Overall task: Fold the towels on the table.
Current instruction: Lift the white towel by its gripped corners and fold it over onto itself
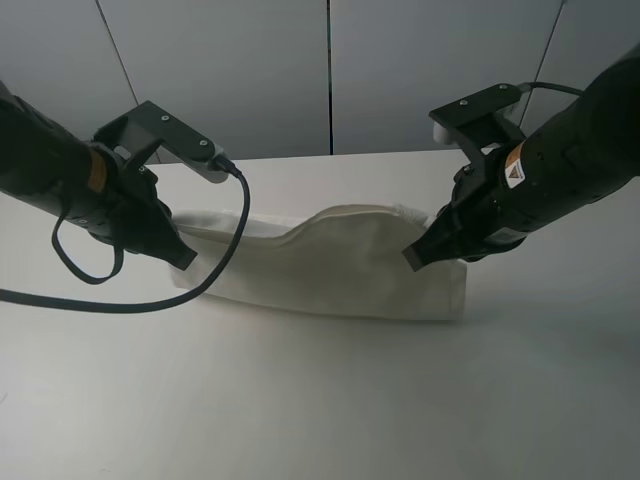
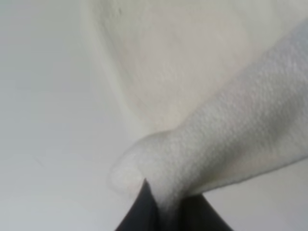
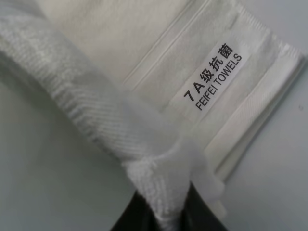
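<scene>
A white terry towel (image 1: 330, 265) lies across the middle of the white table (image 1: 320, 400), its near edge lifted and sagging between the two grippers. My left gripper (image 1: 183, 255) is shut on the towel's left end; the left wrist view shows the cloth (image 2: 202, 144) pinched between the dark fingers (image 2: 142, 211). My right gripper (image 1: 418, 255) is shut on the right end; the right wrist view shows the hemmed corner (image 3: 159, 178) in the fingers (image 3: 132, 216), with the printed label (image 3: 211, 77) and border band lying below.
A black cable (image 1: 150, 300) from the left arm loops down over the table and the towel's left end. A grey panelled wall (image 1: 330, 70) stands behind the table's far edge.
</scene>
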Robot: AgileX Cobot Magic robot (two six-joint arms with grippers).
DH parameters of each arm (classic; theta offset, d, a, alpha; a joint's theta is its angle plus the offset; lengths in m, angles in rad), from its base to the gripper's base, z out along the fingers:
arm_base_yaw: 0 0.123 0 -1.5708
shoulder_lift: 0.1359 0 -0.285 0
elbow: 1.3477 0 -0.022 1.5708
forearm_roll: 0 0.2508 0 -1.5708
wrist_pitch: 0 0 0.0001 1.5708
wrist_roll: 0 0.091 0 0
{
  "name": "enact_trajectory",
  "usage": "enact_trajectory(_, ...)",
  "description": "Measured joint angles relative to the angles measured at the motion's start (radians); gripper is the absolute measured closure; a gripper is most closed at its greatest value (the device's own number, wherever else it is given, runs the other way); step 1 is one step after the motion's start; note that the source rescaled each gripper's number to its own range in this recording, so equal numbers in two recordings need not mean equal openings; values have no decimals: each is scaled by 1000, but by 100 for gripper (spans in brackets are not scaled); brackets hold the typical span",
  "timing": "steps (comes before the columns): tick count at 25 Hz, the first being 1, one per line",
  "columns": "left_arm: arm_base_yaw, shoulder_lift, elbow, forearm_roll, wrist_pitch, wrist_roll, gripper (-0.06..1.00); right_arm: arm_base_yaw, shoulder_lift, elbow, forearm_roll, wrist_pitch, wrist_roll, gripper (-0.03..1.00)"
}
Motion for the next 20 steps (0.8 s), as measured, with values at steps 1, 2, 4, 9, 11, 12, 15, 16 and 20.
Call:
enact_trajectory(1, 0, 3, 0, 20, -7, -21, 94, 0, 1, 0, -28, -3, 24, 97)
enact_trajectory(2, 0, 4, 0, 48, -14, -50, 94, 0, 6, 0, -59, -7, 57, 97)
enact_trajectory(4, 0, 14, 0, 107, -19, -103, 94, 0, 19, 0, -117, -9, 123, 97)
enact_trajectory(9, 0, 46, 0, 228, -50, -216, 94, 0, 61, 0, -261, -33, 261, 97)
enact_trajectory(11, 0, 67, 0, 260, -61, -239, 94, 0, 71, 0, -303, -51, 291, 97)
enact_trajectory(12, 0, 76, 0, 276, -69, -257, 94, 0, 73, 0, -320, -59, 307, 97)
enact_trajectory(15, 0, 99, 0, 342, -85, -322, 94, 0, 83, 0, -401, -84, 388, 97)
enact_trajectory(16, 0, 105, 0, 372, -92, -351, 94, 0, 89, 0, -427, -86, 422, 97)
enact_trajectory(20, 0, 126, 0, 493, -104, -461, 94, 0, 135, 0, -497, -109, 505, 97)
